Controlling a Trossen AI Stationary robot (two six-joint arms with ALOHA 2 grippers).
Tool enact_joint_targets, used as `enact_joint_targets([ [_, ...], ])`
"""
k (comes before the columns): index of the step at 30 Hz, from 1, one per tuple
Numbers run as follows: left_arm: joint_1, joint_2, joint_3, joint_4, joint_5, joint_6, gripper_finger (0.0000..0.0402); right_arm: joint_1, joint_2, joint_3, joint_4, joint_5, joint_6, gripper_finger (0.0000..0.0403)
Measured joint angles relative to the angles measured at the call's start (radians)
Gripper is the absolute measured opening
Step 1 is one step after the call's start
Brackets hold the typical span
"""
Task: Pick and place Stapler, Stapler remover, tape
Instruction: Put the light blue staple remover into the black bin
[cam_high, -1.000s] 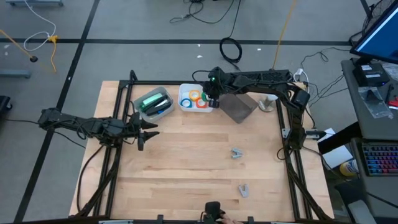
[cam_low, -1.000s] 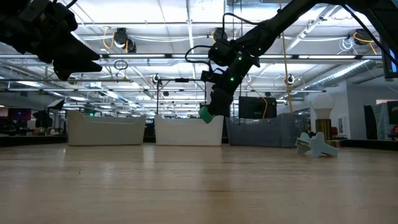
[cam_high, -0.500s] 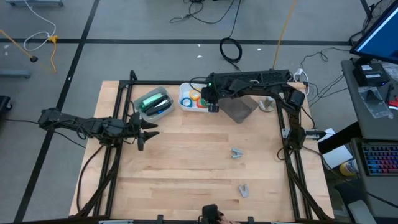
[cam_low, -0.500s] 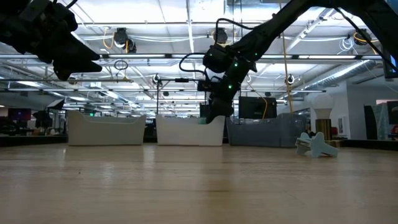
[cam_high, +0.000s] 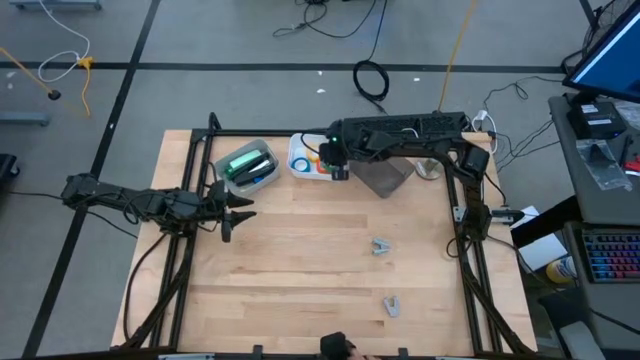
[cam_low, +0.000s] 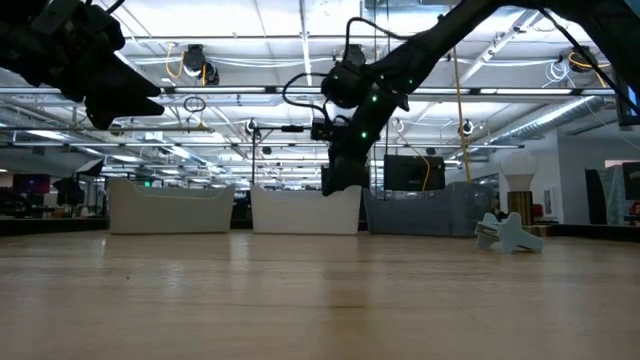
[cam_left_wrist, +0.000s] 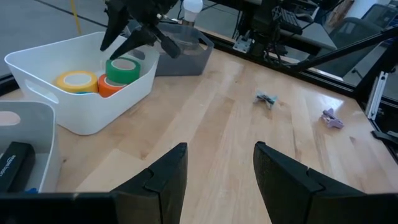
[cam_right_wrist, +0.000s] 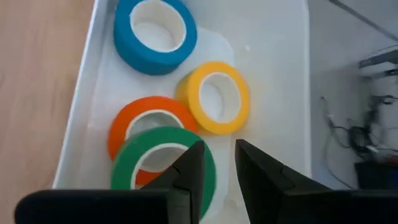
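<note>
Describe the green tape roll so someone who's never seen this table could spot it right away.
Find the white bin at the table's far edge, under the right gripper. Four tape rolls lie inside it. The green tape roll is the one resting on top of the orange roll, while the blue roll and yellow roll lie apart.

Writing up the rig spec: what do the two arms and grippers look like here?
Both arms are black, slim and jointed. The right arm carries a small green light near its wrist, with black cable looping beside the joints in the low view. The left gripper ends in two pointed dark fingers; from the left wrist view they are broad, matte black fingers with angled edges. The right gripper has similar dark fingers.
</note>
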Motion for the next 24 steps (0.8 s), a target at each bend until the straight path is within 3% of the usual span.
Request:
enact_joint_targets([
  [5,0.0,0.0,0.0,0.0,0.001,-0.003,0.0182,0.044,-0.105,0.002,-0.013,0.087,0.004,0.0084],
  [13,0.0,0.0,0.0,0.0,0.001,0.006,0.0182,0.165,-0.366,0.002,-0.223,-0.079,0.205,0.0067],
  [24,0.0,0.0,0.0,0.0,0.001,0.004,0.0182,0.456,-0.531,0.001,-0.645,-0.075,0.526,0.005],
])
